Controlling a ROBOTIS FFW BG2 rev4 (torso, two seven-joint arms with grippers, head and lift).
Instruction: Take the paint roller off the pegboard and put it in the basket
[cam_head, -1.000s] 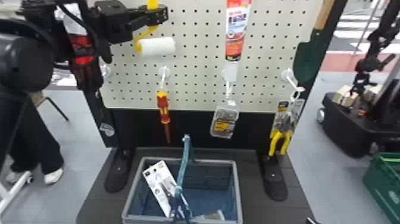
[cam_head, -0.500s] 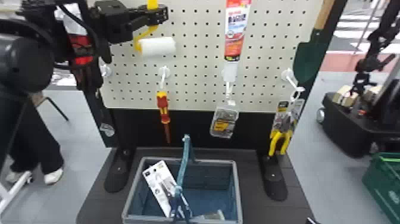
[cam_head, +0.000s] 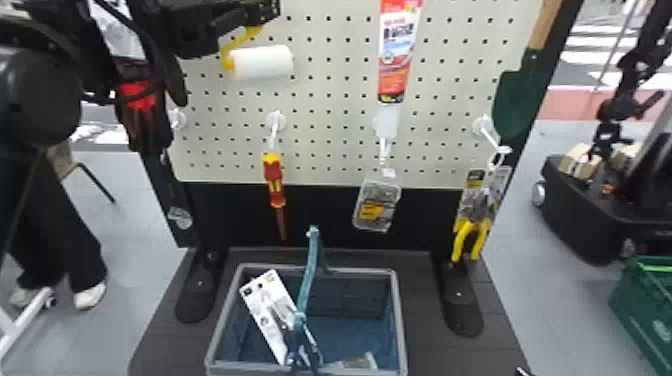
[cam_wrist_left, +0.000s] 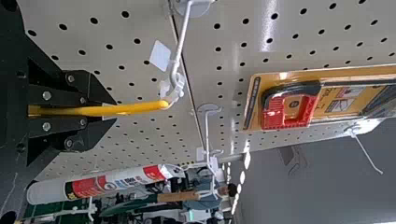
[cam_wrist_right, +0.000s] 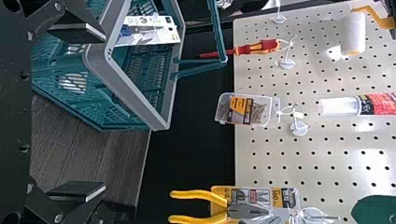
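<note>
Paint roller (cam_head: 262, 62) in the left gripper (cam_head: 272, 9)

Nearest, the right gripper (cam_wrist_right: 105, 112) has its 2 fingers wide apart, nothing between them. The basket (cam_head: 400, 320) near it holds a carded tool (cam_head: 266, 310). Farther off, the left gripper's 2 fingers are closed on the roller's yellow handle, whose end is at a white hook (cam_wrist_left: 179, 46). A screwdriver (cam_head: 274, 180) hangs below the roller, before the pegboard (cam_head: 330, 135).

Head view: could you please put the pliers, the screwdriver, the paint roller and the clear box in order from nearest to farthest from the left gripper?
1. Paint roller, held by the left gripper.
2. Screwdriver, hanging below the roller sleeve.
3. Clear box, hanging near the middle.
4. Pliers, hanging at the right.
</note>
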